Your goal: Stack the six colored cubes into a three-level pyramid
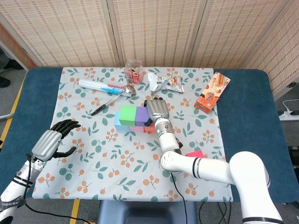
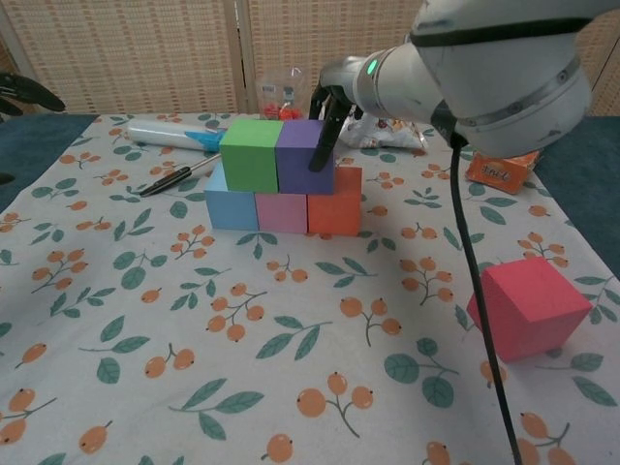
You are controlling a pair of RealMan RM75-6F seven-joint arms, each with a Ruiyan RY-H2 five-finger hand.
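Cubes dominate a floral tablecloth [image 2: 145,320] as a two-armed robot builds a pyramid: five stand in place near the centre, with blue [image 2: 231,207], pink [image 2: 281,212] and orange [image 2: 334,201] along the base and green [image 2: 250,155] and purple [image 2: 303,157] above, the upper pair sitting roughly centred. The sixth, the red cube [image 2: 528,306], rests tilted on the cloth at about 4 o'clock from the stack, well apart from it. By their matte faces and sharp edges the blocks look light, rigid and grippy, probably foam or painted wood; the red one would best be taken by two opposite flat sides, thumb against fingers, leaving its underside free for setting down. The right hand [image 1: 158,110] sits at the stack's 3 o'clock side, fingers [image 2: 323,145] extended downward and close together, behind the purple cube, the thumb across its front face; it grips the cube. The left hand [image 1: 52,140] hovers far out at 9 o'clock near the cloth's edge, fingers loosely curled and apart, empty. A white-and-blue tube, a spoon [image 1: 117,93] and snack packets [image 1: 212,91] lie toward 12 o'clock.
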